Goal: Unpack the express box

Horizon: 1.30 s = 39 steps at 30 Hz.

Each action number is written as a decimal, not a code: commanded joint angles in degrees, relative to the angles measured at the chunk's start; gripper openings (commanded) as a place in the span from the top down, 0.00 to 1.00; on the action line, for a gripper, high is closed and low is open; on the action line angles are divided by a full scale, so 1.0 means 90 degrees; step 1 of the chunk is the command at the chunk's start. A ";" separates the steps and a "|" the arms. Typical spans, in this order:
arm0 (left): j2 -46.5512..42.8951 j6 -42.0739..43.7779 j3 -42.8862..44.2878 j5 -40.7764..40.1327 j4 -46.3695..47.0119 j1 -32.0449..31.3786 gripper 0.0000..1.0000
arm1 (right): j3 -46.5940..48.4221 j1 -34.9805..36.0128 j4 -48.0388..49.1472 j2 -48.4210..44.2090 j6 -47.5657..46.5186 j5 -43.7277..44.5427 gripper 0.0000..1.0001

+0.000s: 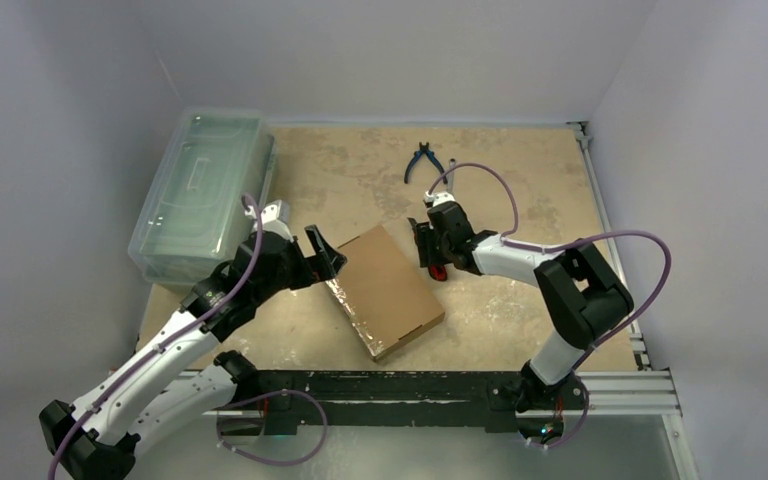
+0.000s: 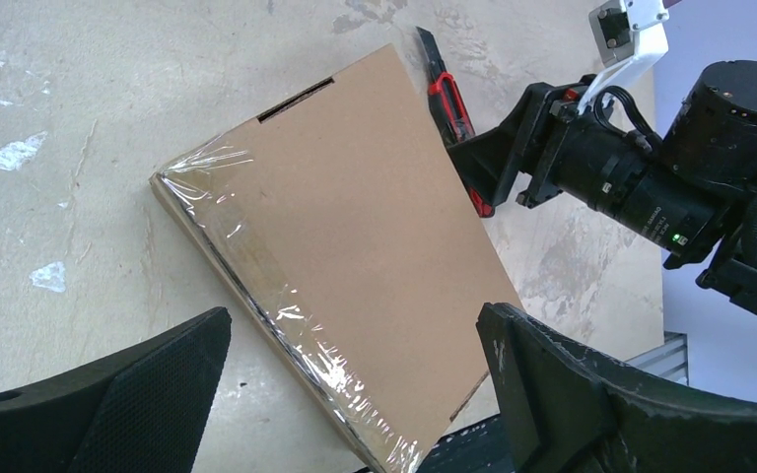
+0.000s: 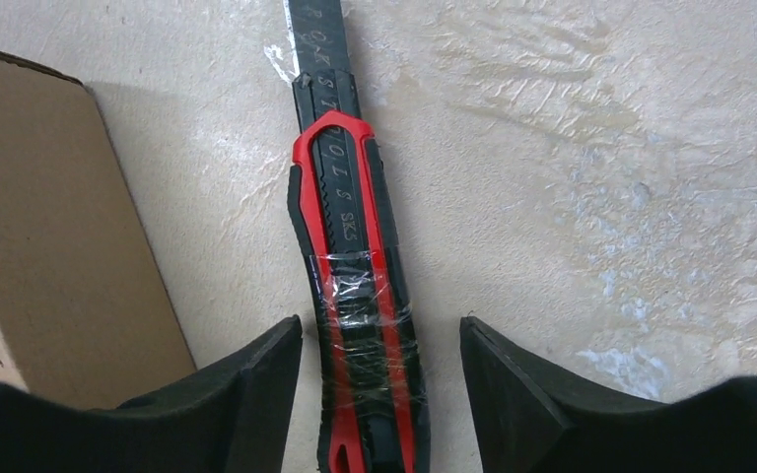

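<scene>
- The express box point(image 1: 388, 290) lies flat in the middle of the tabletop point(image 1: 520, 200), turned at an angle to the arms, with its lid shut.
- Clear tape point(image 2: 301, 330) wraps the box's long edge on the left arm's side. I take that tape to be what holds the box closed, so nothing comes out until it is cut.
- A red and black utility knife point(image 3: 350, 217) lies on the tabletop just beside the box's right edge. It does not touch the box, and its blade end points away from the right arm.
- The right jaws are low over the knife's handle, half spread, with one finger on each side. I see a sliver of tabletop on both sides, so I read them as not gripping yet.
- Straddling the handle lengthwise makes sense to me. A squeeze there should clamp the flat sides and keep the blade in line with the wrist.
- The left jaws are spread wide beside the box's left corner, with nothing between them. I judge they are still too high to pin the box so it cannot slide under the blade.
- Blue-handled pliers point(image 1: 423, 160) lie at the far side, well apart from the box, and a clear plastic bin point(image 1: 200, 190) sits at the far left.
- My worry is that the handle's taped patch looks slick, so the knife could twist in the grip.
</scene>
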 commanded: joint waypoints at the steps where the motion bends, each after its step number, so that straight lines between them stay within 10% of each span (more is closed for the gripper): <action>1: 0.0021 -0.0012 0.0339 0.0039 0.0077 -0.0009 0.01 | 0.0101 -0.0010 0.0048 0.0127 -0.0031 0.0212 0.37; 15: -0.0031 -0.0279 0.0361 0.0296 0.0403 -0.0008 0.01 | -0.0589 -0.0006 0.0738 -0.1291 0.0194 0.0323 1.00; 24: 0.0184 -0.0462 0.0278 0.0950 0.1244 0.0010 0.12 | -0.0876 -0.0011 0.0753 -0.3720 -0.0359 -0.0271 1.00; 32: 0.0906 -0.0861 -0.0047 0.2287 0.3047 0.0015 0.03 | -0.0517 0.0474 0.0780 -0.4174 0.0536 -0.2145 1.00; 39: 0.1355 -0.1220 -0.0026 0.2235 0.3604 0.0051 0.13 | -0.0384 0.1600 0.1006 -0.3963 0.1278 -0.1659 1.00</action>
